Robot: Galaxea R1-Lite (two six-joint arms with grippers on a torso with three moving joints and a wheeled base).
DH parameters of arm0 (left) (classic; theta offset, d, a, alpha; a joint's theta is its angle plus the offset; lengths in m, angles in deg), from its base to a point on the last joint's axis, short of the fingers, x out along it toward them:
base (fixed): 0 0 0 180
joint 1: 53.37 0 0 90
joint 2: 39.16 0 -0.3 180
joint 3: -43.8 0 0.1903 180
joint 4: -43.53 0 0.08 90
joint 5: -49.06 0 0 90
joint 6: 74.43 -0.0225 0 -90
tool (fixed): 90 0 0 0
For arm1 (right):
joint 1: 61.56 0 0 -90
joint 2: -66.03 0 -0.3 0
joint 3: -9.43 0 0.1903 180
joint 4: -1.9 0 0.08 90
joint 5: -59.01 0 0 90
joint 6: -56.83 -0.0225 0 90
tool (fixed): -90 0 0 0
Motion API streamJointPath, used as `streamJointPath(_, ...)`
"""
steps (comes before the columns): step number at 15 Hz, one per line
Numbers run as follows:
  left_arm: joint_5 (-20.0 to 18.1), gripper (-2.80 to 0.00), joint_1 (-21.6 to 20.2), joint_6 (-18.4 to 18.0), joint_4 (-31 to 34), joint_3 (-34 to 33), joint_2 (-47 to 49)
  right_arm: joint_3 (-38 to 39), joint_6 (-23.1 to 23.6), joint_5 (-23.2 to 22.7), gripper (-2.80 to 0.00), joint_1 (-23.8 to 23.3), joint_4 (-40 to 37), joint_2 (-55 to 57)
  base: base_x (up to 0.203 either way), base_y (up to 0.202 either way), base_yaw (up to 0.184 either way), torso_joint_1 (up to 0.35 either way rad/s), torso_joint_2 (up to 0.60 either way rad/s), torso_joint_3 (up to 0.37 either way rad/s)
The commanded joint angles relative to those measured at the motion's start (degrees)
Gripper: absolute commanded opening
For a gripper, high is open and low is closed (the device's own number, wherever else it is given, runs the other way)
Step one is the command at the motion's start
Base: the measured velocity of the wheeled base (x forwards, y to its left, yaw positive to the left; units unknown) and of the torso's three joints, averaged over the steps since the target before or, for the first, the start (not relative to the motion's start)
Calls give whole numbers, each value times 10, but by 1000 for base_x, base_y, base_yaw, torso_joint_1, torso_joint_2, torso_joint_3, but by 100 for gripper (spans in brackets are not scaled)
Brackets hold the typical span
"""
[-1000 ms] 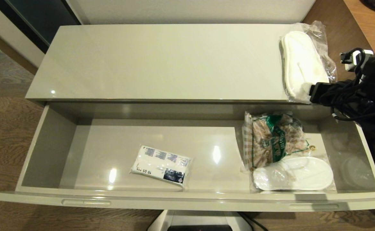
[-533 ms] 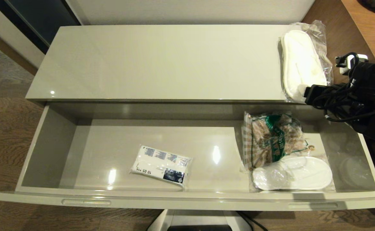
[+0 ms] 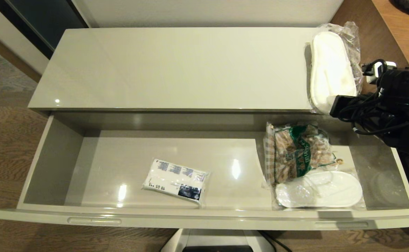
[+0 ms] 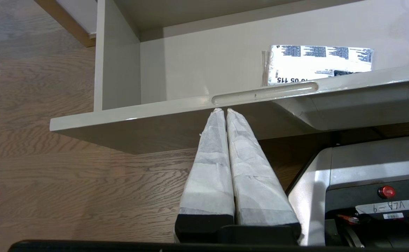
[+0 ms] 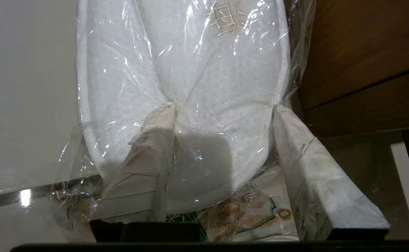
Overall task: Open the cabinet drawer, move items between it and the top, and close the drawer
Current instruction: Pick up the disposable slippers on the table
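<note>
We find the flat white slippers in crinkly clear wrap point(image 5: 190, 87) at the right end of the glossy grey-beige cabinet top point(image 3: 176, 66), heel overhanging its front edge. The right gripper point(image 5: 222, 112) straddles that heel, fingers spread, not clamped. The left gripper point(image 4: 225, 112) hangs clenched just in front of the open grey-beige drawer point(image 3: 204, 218).
</note>
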Motion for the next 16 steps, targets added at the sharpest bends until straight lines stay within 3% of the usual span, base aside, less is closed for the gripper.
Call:
streamJointPath(1,0,-280,0,-1,0,0,1,-13,-17,-2,-280,4,-32,-14,0,0,0,0,0,0)
streamJointPath(3,0,-280,0,-1,0,0,1,-30,-43,-9,-280,6,-69,-26,0,0,0,0,0,0)
streamJointPath(6,0,-280,0,-1,0,0,1,-82,-133,-63,-280,7,-219,-55,0,0,0,0,0,0)
streamJointPath(16,0,-280,0,-1,0,0,1,-101,-137,-66,-280,7,-243,-63,0,0,0,0,0,0)
